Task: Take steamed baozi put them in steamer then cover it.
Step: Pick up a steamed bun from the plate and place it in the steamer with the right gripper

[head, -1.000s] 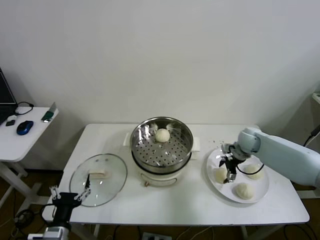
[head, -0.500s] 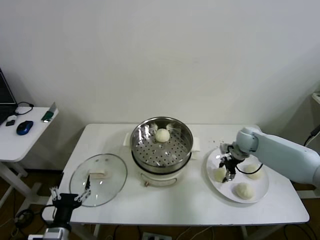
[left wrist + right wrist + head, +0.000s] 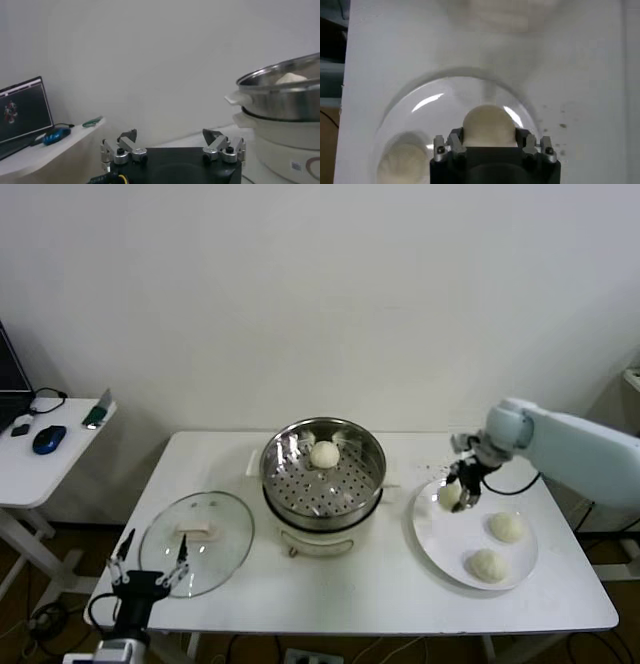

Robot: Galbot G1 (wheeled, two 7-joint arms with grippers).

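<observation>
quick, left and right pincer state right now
Left pincer: open, holding nothing, parked above the table's front edge near the cover.
Right pincer: shut on a baozi, lifted above the plate.

A white table (image 3: 350, 589) carries three things in a row: the cover (image 3: 197, 542) lies flat near the front left edge, the steamer (image 3: 323, 481) stands at centre, and a white plate (image 3: 440, 534) sits at right.
</observation>
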